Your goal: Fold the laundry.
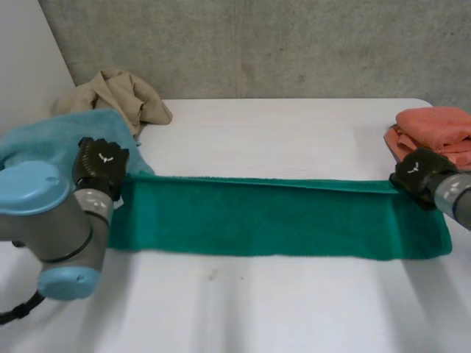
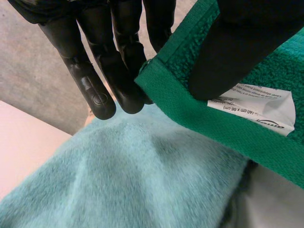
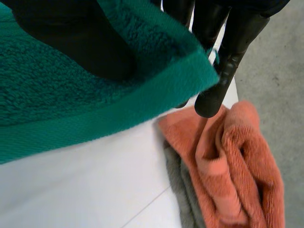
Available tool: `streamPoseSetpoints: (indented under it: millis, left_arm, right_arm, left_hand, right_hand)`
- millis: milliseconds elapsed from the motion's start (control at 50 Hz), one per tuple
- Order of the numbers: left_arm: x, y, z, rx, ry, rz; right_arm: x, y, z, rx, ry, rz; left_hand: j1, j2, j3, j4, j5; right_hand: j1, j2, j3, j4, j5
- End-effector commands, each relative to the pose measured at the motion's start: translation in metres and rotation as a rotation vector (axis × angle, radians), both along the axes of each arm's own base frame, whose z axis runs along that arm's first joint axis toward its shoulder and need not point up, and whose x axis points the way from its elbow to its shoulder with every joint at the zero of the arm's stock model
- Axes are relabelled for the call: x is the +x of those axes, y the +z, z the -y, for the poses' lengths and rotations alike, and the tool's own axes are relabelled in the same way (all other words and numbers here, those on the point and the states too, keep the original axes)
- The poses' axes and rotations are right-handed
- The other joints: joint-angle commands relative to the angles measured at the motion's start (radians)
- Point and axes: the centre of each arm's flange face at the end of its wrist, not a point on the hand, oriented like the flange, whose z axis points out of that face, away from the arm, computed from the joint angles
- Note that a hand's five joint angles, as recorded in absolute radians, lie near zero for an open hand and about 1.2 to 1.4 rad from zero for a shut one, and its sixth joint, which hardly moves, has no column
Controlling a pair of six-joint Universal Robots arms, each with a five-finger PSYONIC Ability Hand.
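A dark green towel (image 1: 280, 217) lies stretched as a long strip across the white table (image 1: 257, 309). My left hand (image 1: 101, 165) pinches its far left corner; in the left wrist view the thumb (image 2: 237, 47) presses the green towel's corner (image 2: 199, 109) against the fingers (image 2: 109, 71), next to a white label (image 2: 259, 107). My right hand (image 1: 419, 175) pinches the far right corner; in the right wrist view the thumb (image 3: 71, 42) lies on the green towel (image 3: 71, 99) and the fingers (image 3: 228, 61) are behind it.
A light blue towel (image 1: 51, 136) lies under my left hand, also in the left wrist view (image 2: 123, 175). A beige cloth (image 1: 118, 95) is bunched at the far left. A folded orange towel (image 1: 438, 132) sits by my right hand (image 3: 237, 166).
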Motion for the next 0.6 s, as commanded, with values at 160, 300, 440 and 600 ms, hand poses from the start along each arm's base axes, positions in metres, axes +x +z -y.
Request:
streamPoseSetpoints:
  millis: [160,300,440,600]
  left_arm:
    - [-0.030,-0.036,0.035,-0.003,-0.021,0.040]
    - [-0.049,-0.036,0.027,-0.037,-0.047,0.100]
    - [-0.053,-0.010,0.016,-0.081,-0.037,0.090]
    - [-0.037,0.032,-0.015,-0.110,-0.016,-0.003]
  right_arm:
    - [0.031,-0.031,0.044,-0.106,0.024,-0.019]
    - [0.034,-0.011,0.062,-0.287,-0.059,0.041]
    - [0.029,0.055,0.057,-0.380,-0.125,0.275]
    - [0.019,0.070,0.019,-0.171,-0.143,0.383]
  left_hand:
    - [0.264,0.199,0.203,0.196,0.260]
    - [-0.958,-1.022,-1.018,-1.025,-0.961]
    - [-0.954,-1.019,-1.015,-1.022,-0.958]
    - [-0.937,-1.001,-0.997,-1.004,-0.940]
  right_hand:
    - [0.204,0.001,-0.006,-0.014,-0.032]
    - [-0.798,-1.001,-1.008,-1.016,-1.034]
    - [-0.798,-1.001,-1.008,-1.016,-1.034]
    - [-0.798,-1.001,-1.008,-1.016,-1.034]
